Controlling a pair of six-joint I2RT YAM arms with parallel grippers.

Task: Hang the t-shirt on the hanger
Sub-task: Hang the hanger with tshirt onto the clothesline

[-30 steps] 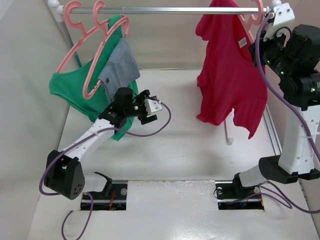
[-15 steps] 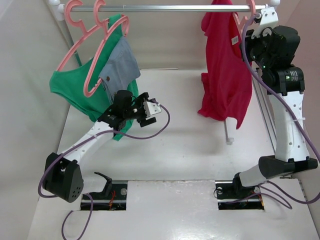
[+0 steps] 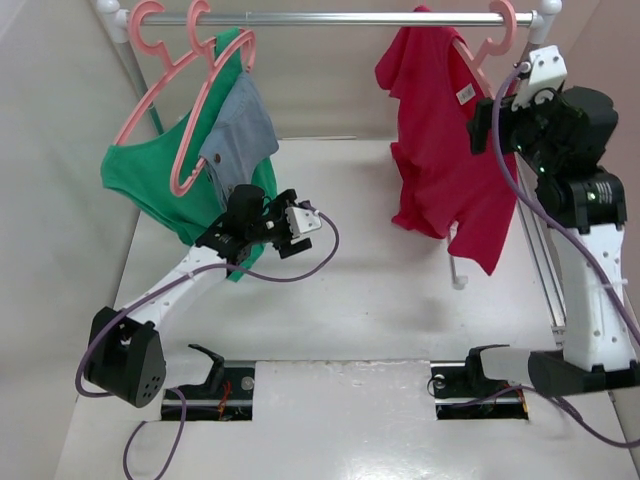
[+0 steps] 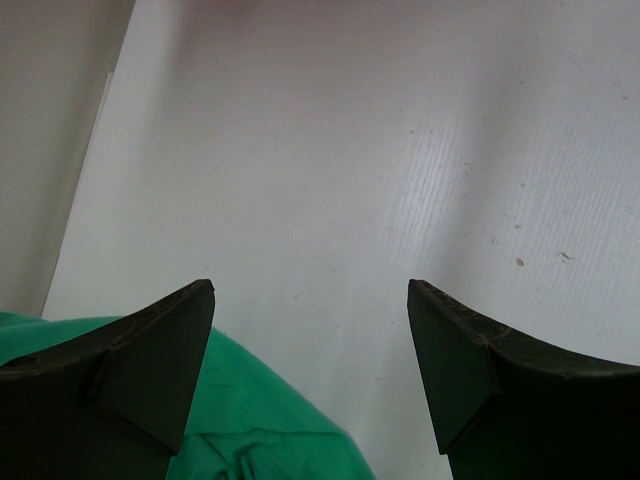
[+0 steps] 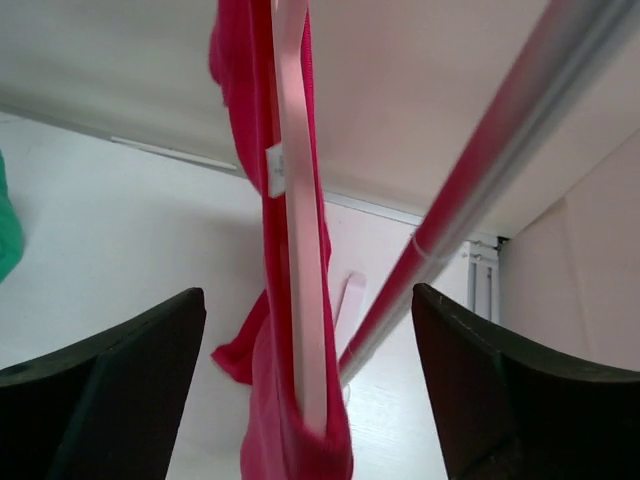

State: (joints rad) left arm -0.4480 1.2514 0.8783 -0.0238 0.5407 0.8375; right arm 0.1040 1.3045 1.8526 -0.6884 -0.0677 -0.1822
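Note:
The crimson t-shirt (image 3: pixel 440 150) hangs on the pink hanger (image 3: pixel 482 45), whose hook sits over the metal rail (image 3: pixel 350 18) at the top right. My right gripper (image 3: pixel 478 118) is just right of the shirt, below the rail, and stands open. In the right wrist view the hanger (image 5: pixel 295 200) and t-shirt (image 5: pixel 240 150) run between the spread fingers of that gripper (image 5: pixel 308 290) without touching them. My left gripper (image 3: pixel 300 222) is open over the table, holding nothing. Its wrist view shows this gripper (image 4: pixel 310 285) above bare table.
Two more pink hangers (image 3: pixel 190 100) on the rail's left end carry a green garment (image 3: pixel 150 180) and a grey-blue denim piece (image 3: pixel 240 125). The green cloth (image 4: pixel 250 420) hangs beside my left fingers. A small white post (image 3: pixel 455 265) stands below the shirt.
My right gripper has opened, let go of the hanger and dropped back below the rail. The hanger now hangs from the rail, and the shirt has swung left. The left arm has barely moved.

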